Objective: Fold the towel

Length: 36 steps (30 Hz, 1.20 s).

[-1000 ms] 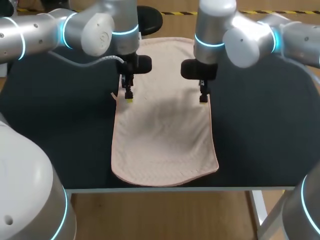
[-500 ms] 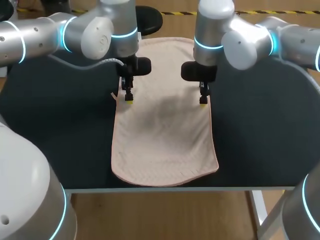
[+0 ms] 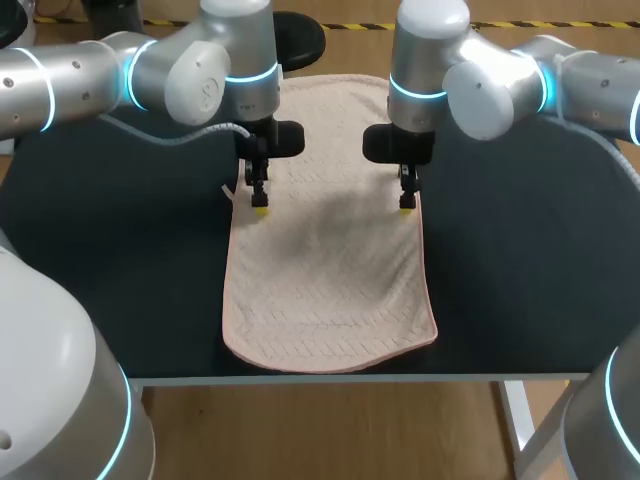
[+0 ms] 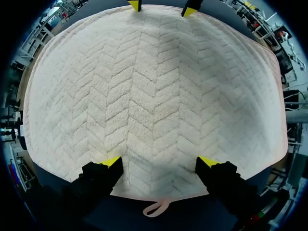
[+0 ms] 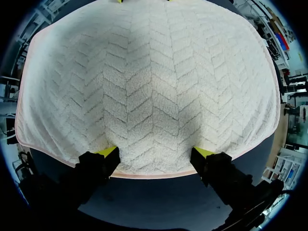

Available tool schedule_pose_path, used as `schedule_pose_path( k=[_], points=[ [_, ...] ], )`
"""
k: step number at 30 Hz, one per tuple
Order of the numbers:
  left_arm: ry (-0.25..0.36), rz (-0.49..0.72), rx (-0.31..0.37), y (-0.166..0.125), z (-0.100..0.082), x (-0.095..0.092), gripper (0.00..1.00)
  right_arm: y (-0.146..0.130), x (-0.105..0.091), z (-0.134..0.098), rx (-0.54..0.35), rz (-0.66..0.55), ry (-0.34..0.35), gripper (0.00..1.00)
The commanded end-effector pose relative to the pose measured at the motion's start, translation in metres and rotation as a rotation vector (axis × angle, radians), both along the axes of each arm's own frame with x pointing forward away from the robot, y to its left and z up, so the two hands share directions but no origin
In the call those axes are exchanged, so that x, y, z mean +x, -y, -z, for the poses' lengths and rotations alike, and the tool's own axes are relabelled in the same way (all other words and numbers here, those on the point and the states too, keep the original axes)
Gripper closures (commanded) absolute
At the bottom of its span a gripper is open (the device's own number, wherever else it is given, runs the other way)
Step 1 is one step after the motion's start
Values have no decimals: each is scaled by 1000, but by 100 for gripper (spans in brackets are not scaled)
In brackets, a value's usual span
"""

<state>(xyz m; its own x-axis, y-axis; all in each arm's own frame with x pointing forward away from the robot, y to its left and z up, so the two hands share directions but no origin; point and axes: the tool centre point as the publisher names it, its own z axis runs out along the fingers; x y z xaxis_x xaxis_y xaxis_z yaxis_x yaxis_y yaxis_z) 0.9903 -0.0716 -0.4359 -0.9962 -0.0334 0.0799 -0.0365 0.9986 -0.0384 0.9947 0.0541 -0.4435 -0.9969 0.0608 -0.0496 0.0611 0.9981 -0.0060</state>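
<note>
Towel (image 3: 330, 270) flat on dark worktop (image 3: 520, 260). Left jaws wide open at its left edge, right jaws likewise at right edge; nothing held.

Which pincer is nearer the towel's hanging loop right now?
Left. The left pincer sits open at the towel edge right beside the loop; the right pincer is across the towel, at the opposite edge.
</note>
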Motion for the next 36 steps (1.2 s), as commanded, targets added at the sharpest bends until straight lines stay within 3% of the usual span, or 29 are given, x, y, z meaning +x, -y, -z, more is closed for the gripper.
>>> schedule_pose_path(
  k=[1, 2, 5, 6, 7, 8, 9, 27, 36],
  points=[
    [-6, -2, -1, 2, 7, 3, 53, 0, 2, 4, -1, -2, -3, 0],
    [-6, -3, -1, 2, 7, 2, 97, 0, 2, 4, -2, -2, -4, 0],
    [-6, -3, 0, 2, 7, 2, 100, 0, 1, 5, -3, -5, -5, 0],
    [-7, -4, 3, 2, 7, 2, 100, 0, 1, 5, -3, -6, -6, 29],
    [-7, -4, 3, 2, 7, 2, 100, 0, 1, 6, -3, -6, -6, 71],
    [-7, -4, 1, 2, 7, 2, 100, 0, 1, 6, -2, -6, -7, 94],
    [-6, -3, 1, 2, 7, 2, 100, 0, 0, 6, 0, -7, -8, 100],
    [21, -5, -15, -1, -4, -2, 100, 4, -8, -3, 13, 3, 10, 100],
    [33, -25, -6, -6, -29, 0, 100, 6, -13, -31, 7, -3, 50, 100]
  ],
)
